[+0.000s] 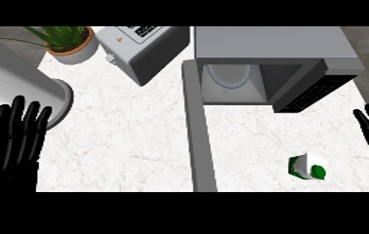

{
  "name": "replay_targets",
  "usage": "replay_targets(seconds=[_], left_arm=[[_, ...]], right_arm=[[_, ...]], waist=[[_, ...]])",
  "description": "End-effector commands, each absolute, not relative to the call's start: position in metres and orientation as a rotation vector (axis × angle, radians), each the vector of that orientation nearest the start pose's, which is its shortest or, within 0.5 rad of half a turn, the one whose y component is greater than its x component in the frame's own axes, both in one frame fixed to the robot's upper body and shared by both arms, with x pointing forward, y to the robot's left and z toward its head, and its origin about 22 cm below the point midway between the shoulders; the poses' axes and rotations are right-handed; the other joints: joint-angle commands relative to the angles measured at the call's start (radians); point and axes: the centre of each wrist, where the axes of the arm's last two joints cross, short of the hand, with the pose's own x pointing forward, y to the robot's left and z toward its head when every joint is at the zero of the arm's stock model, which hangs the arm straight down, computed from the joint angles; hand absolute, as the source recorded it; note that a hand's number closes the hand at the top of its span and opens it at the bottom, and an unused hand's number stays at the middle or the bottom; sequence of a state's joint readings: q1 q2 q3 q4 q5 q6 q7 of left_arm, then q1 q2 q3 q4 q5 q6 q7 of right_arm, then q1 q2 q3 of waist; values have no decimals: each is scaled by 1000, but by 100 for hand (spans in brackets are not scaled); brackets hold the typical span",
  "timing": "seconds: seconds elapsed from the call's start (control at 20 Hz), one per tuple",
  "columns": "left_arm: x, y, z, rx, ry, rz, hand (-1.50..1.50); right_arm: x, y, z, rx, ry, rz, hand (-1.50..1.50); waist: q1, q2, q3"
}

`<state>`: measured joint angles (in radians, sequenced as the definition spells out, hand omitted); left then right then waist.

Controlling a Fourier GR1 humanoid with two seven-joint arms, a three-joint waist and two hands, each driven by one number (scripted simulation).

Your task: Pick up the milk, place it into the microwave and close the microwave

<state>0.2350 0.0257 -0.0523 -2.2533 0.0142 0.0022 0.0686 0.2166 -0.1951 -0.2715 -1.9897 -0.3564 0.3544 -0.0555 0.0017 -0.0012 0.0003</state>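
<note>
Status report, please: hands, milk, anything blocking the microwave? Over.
Left hand, right hand open, resting at edges. Milk carton on counter, untouched. Microwave open, nothing between.

Cut off by the right edge: right hand (361, 122), only a few upright fingers in view, palm and forearm out of sight. Cut by the left edge: left hand (20, 143) and a grey cylinder (29, 82), mostly out of view. Clipped at the top: plant (61, 35), boxy grey appliance (140, 50), microwave (274, 45). Seen edge-on only: microwave door (199, 130), lower end cut off. Too small to read: markings on the control panel (312, 94), print on the milk (308, 167).
</note>
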Motion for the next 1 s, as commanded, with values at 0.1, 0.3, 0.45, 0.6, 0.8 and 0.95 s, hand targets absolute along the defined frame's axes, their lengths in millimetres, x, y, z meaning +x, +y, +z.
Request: replay_targets(seconds=[0.1, 0.3, 0.45, 0.6, 0.8, 0.95], left_arm=[[136, 233, 110, 33, -1975, 16, -150], [139, 236, 114, 27, -1980, -6, -150], [144, 220, 118, 18, -1962, -1, -150], [122, 231, 123, 22, -1951, -16, -150], [128, 234, 118, 9, -1950, 1, -150], [124, 238, 134, 31, -1973, 10, -150]], right_arm=[[174, -330, 49, 59, -1844, 99, -150], [177, -339, 14, 44, -1830, 93, -150], [151, -350, -14, 17, -1808, 108, -150], [164, -355, -29, -8, -1777, 103, -150], [160, -371, -52, -21, -1756, 86, -150], [164, -379, -77, -51, -1758, 46, -150]], waist=[[3, 0, 0], [4, 1, 0], [-3, 1, 0], [6, 0, 0], [4, 1, 0], [5, 1, 0]])
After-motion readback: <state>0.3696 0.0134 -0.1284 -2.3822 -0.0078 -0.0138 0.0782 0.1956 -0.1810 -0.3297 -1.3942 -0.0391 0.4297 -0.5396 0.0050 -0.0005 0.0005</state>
